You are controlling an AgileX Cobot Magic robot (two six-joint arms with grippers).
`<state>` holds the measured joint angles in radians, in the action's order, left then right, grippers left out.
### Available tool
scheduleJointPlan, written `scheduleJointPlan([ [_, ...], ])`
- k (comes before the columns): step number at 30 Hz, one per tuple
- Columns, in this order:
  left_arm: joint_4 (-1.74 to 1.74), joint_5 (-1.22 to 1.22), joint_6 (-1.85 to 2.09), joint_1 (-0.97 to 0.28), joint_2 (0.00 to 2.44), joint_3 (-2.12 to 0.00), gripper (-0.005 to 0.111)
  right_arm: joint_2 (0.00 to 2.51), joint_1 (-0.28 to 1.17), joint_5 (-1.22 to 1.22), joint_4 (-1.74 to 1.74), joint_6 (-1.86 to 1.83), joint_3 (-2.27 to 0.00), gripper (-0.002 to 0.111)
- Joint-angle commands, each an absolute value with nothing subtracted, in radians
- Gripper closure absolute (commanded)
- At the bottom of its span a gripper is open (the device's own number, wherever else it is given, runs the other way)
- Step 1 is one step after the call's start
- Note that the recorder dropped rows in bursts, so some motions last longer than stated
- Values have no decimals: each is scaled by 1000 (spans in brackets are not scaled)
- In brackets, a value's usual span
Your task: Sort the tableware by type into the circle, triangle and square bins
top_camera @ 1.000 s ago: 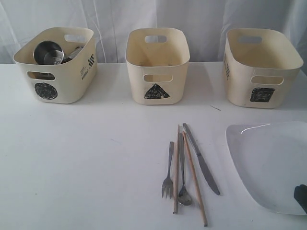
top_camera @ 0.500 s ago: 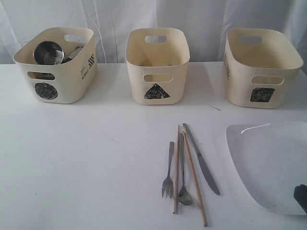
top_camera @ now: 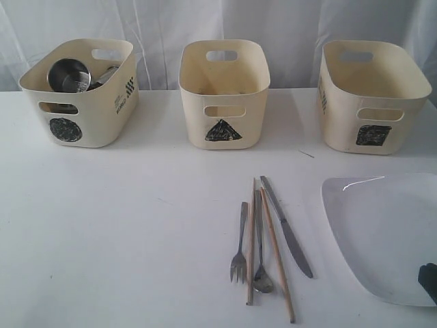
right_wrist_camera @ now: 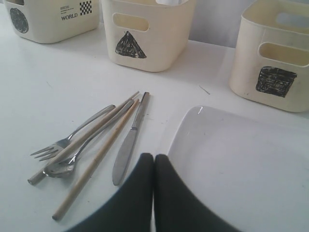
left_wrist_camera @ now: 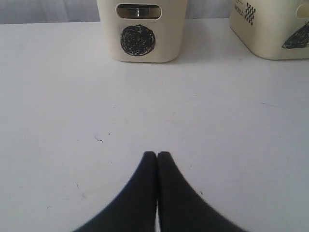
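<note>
The fork [top_camera: 239,244], spoon [top_camera: 260,249], knife [top_camera: 287,229] and two wooden chopsticks [top_camera: 276,254] lie bunched on the table in front of the triangle bin [top_camera: 224,92]. To their right rests the large white plate [top_camera: 382,232]. The circle bin [top_camera: 78,92] holds a steel cup [top_camera: 68,74] and other steel ware; the white bowl is not visible. The square bin [top_camera: 372,96] stands at the right. My right gripper [right_wrist_camera: 154,157] is shut and holds nothing, hovering between the knife [right_wrist_camera: 128,145] and the plate's edge [right_wrist_camera: 193,125]. My left gripper [left_wrist_camera: 157,154] is shut over bare table, facing the circle bin [left_wrist_camera: 140,34].
The three bins stand in a row along the back of the white table [top_camera: 136,225], with a white curtain [top_camera: 157,27] behind them. A dark part of my right arm [top_camera: 428,281] shows at the plate's near right corner.
</note>
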<state>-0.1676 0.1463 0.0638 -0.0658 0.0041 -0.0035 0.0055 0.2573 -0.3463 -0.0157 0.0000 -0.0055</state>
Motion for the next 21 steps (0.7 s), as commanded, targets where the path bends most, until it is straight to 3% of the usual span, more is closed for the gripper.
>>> scheduleJointPlan([
  [1,-205,139,114,-70,0,0,107,0,259,-344,-18,0,0,108],
  [21,-193,127,83,-70,0,0,107,0,259,-344,-18,0,0,108],
])
